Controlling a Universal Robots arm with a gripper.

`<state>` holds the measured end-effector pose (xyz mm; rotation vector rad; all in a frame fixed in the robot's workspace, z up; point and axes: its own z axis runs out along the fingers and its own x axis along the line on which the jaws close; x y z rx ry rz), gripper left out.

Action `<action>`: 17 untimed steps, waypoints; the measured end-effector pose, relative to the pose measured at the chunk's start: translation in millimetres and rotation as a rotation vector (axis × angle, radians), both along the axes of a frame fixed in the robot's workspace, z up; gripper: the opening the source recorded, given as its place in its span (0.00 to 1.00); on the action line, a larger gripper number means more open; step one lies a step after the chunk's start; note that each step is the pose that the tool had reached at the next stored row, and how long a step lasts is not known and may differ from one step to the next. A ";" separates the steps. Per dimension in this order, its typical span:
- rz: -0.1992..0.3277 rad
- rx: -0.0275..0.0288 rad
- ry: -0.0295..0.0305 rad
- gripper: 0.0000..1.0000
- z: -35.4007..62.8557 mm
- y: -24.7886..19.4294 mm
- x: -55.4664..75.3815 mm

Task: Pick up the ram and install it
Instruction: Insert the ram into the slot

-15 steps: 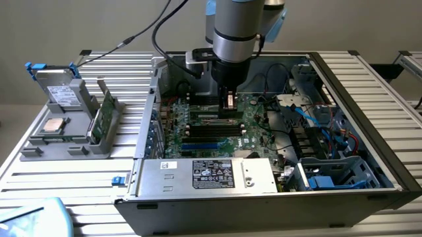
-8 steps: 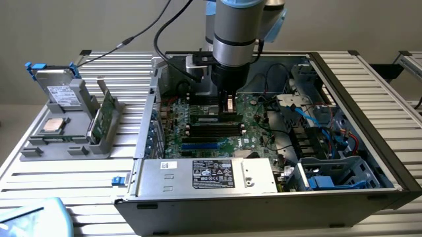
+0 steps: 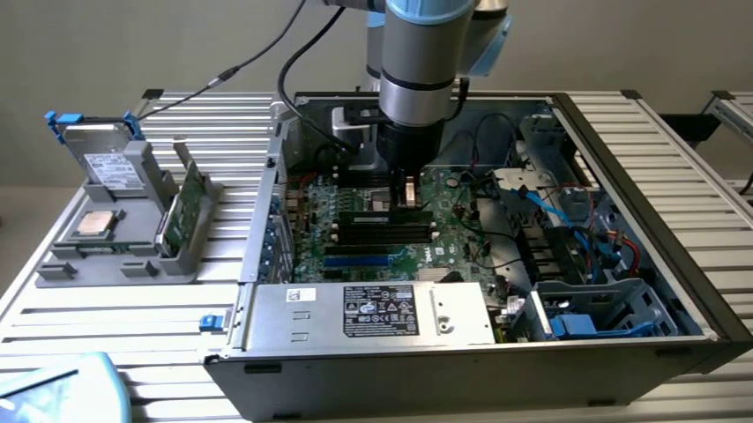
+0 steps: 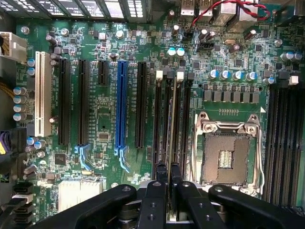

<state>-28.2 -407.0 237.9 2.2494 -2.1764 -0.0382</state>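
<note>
I have the arm [image 3: 424, 62] reaching straight down into the open computer case [image 3: 471, 379], which sits on the slatted table [image 3: 118, 326]. The gripper [image 3: 406, 192] is low over the black memory slots [image 3: 383, 227] of the green motherboard [image 3: 459, 238]. A power supply [image 3: 376, 313] lies along the case's near wall. By the table's edge on the exterior view's left, a grey holder [image 3: 106, 260] carries a hard drive [image 3: 106, 163] and a green card [image 3: 176, 220].

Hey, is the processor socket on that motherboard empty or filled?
Empty. In the wrist view the processor socket shows bare contacts inside its metal frame, with no chip seated.
</note>
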 end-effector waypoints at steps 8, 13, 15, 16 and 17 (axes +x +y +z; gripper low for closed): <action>0.001 -0.0225 0.0005 0.14 -3.6 0.0 0.1; 0.001 -0.0351 0.0006 0.14 -5.8 0.1 -0.1; 0.001 -0.0410 0.0007 0.14 -6.4 0.1 0.1; 0.001 -0.0425 0.0007 0.14 -6.7 0.1 0.1; 0.001 -0.0439 0.0006 0.14 -7.0 0.1 0.0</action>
